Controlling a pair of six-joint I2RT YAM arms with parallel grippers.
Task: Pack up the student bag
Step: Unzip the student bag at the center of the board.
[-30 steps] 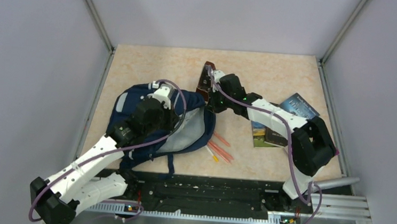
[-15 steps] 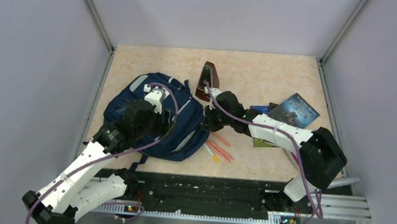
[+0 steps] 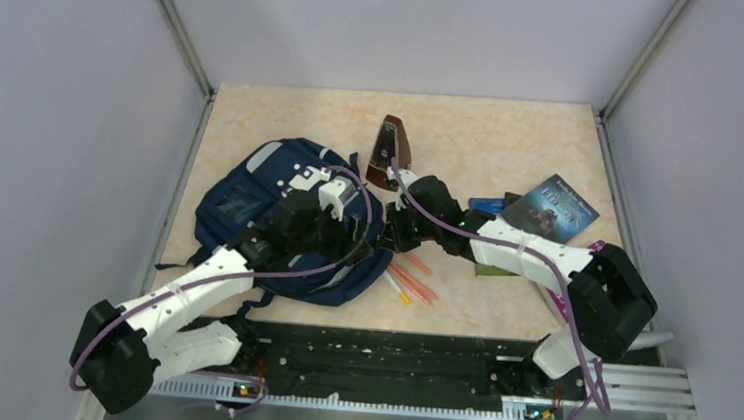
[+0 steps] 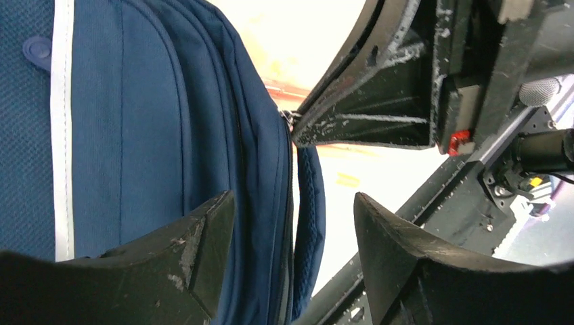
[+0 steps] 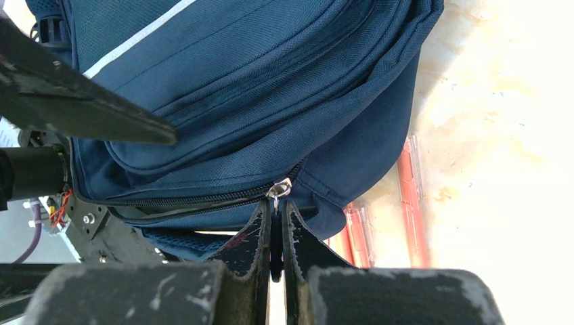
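Observation:
The student bag (image 3: 258, 206) lies flat at the table's left, navy with a light-grey stripe, and its lining is hidden. My left gripper (image 3: 355, 227) hovers open over its right edge. In the left wrist view the bag (image 4: 135, 122) fills the left side, and the left gripper (image 4: 294, 223) has only the bag's seam and strap below the gap. My right gripper (image 3: 394, 234) is at the bag's right edge. In the right wrist view it (image 5: 276, 206) is shut on the zipper pull (image 5: 279, 188) of the bag (image 5: 257, 88).
A brown wedge-shaped object (image 3: 390, 151) stands behind the bag. Books (image 3: 549, 206) lie at the right under the right arm. Orange-red pens (image 3: 411, 278) lie on the table just right of the bag and show as pens (image 5: 409, 203) in the right wrist view. Walls close in three sides.
My left gripper has opened, let go of the bag and shifted right. The bag's mouth has closed and the grey lining no longer shows. My right gripper moved nearer along the bag's right edge.

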